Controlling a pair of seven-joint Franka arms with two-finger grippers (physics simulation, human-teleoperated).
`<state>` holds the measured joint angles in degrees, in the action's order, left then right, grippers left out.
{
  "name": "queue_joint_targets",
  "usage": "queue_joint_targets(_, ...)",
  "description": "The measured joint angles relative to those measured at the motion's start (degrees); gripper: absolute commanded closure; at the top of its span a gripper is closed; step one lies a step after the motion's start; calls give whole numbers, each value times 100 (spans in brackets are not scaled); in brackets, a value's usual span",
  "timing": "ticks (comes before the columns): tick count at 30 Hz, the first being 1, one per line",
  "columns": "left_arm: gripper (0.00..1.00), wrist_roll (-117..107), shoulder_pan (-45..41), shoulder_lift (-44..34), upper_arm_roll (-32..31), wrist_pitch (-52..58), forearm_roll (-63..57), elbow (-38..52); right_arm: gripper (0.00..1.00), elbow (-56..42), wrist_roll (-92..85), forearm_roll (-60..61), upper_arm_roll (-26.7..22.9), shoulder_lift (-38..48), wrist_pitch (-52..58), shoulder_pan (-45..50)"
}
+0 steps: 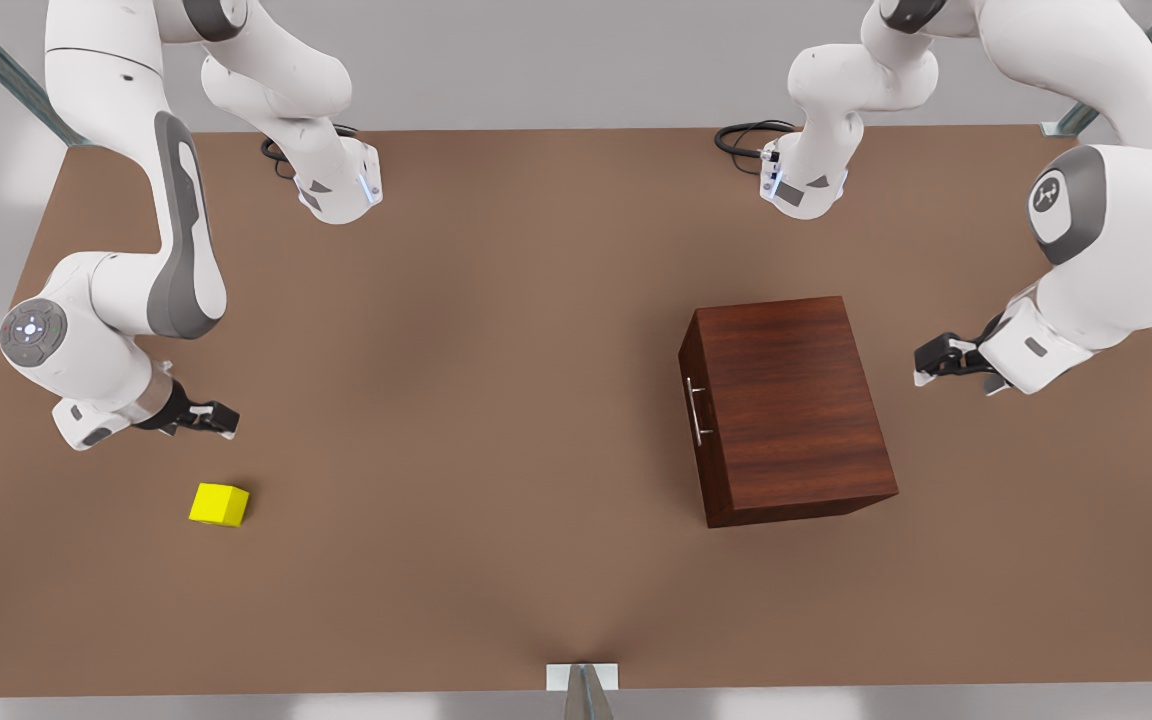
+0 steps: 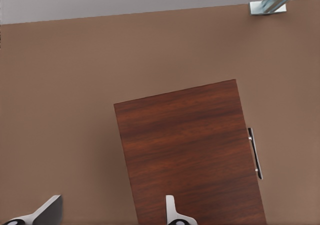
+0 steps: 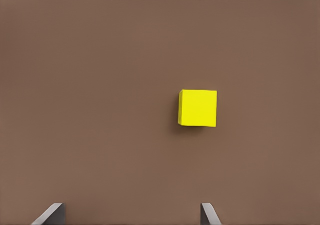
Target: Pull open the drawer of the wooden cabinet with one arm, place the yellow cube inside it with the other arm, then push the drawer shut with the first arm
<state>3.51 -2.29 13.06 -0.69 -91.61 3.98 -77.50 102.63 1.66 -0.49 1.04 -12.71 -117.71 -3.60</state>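
Drawer (image 1: 695, 412) shut — cube (image 1: 219, 504) on the table (image 1: 456, 400)
We see the left gripper (image 1: 926, 367) beside the cabinet (image 1: 786, 405), jaws open; right gripper (image 1: 221, 418) near the cube, open.

Brown table (image 1: 496, 400), wooden cabinet (image 1: 791, 410), yellow cube (image 1: 219, 504) well apart

No words, brands or numbers can be read anywhere here. The arms' small markings stay illegible.

bright yellow cube (image 1: 219, 503), dark reddish-brown grained cabinet (image 1: 791, 405), brown table (image 1: 476, 400)
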Motion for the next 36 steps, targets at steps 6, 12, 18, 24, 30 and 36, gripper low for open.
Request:
queue_joint_targets(6,0,-440,-1354,413,-16,-31,-241,179,0,-53,-337,-24,-55,-22,40,-98)
queue_joint_targets(12,0,-1783,-3128,2097,-407,-450,-634,1340,0,-526,-1365,-418,-57,-270,122,-123)
queue_joint_targets(18,0,-2906,-3475,2708,-444,-701,-1749,1338,0,-1793,-2697,-561,-16,-1674,-11,-126)
queue_joint_targets(24,0,-3528,-3561,2743,-437,-394,-2733,914,0,-1862,-4143,-455,-3,-2220,-289,-180)
queue_joint_targets(30,0,-4048,-3503,2900,-292,-249,-3007,776,0,-1956,-5675,-168,18,-2605,-760,-290)
queue_joint_targets(36,0,-4545,-3485,3166,-183,-399,-3022,798,0,-1835,-7163,-89,25,-2731,-1085,-382)
